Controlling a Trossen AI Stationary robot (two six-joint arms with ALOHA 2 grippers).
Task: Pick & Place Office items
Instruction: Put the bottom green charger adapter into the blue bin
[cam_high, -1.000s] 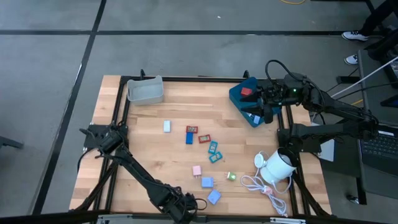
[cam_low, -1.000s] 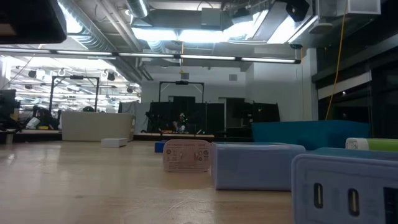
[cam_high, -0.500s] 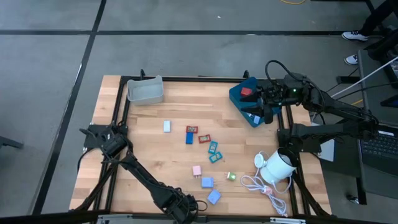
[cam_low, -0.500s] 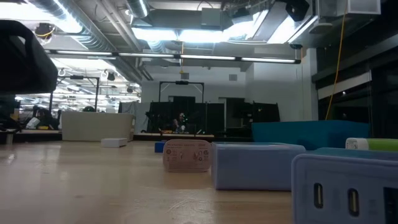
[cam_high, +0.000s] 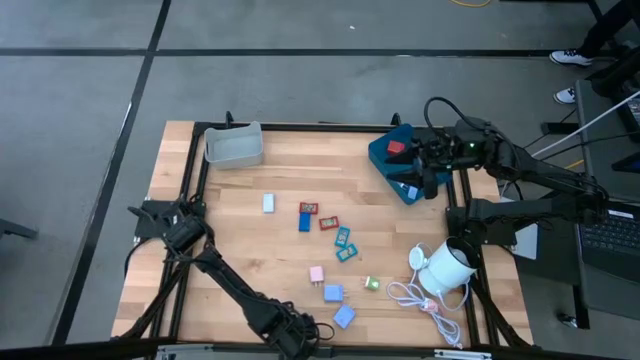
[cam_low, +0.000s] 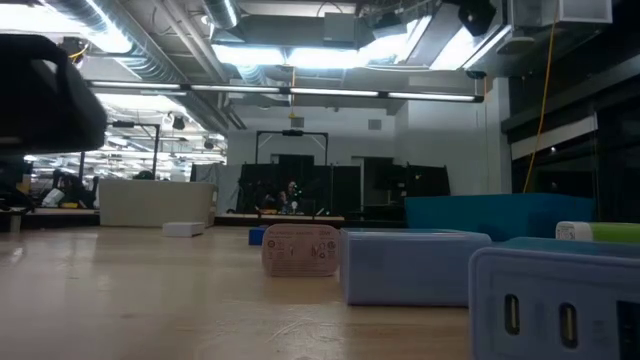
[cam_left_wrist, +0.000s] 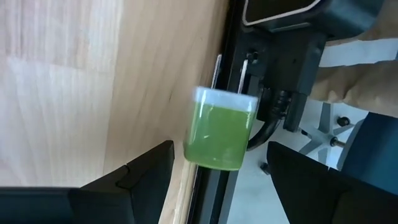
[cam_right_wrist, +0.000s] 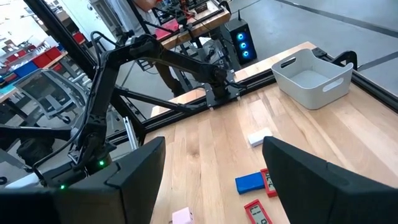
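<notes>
Fingers (cam_left_wrist: 149, 168) of the left gripper (cam_high: 303, 336) stand apart at the front edge of the table (cam_high: 240, 250). A green piece (cam_left_wrist: 217, 134) sits between them, with a small gap on each side. Other little office items (cam_high: 322, 222) lie spread over the middle. The right gripper (cam_high: 428, 178) hangs partly open over the blue tray (cam_high: 382, 158), where a red piece (cam_high: 397, 147) lies.
</notes>
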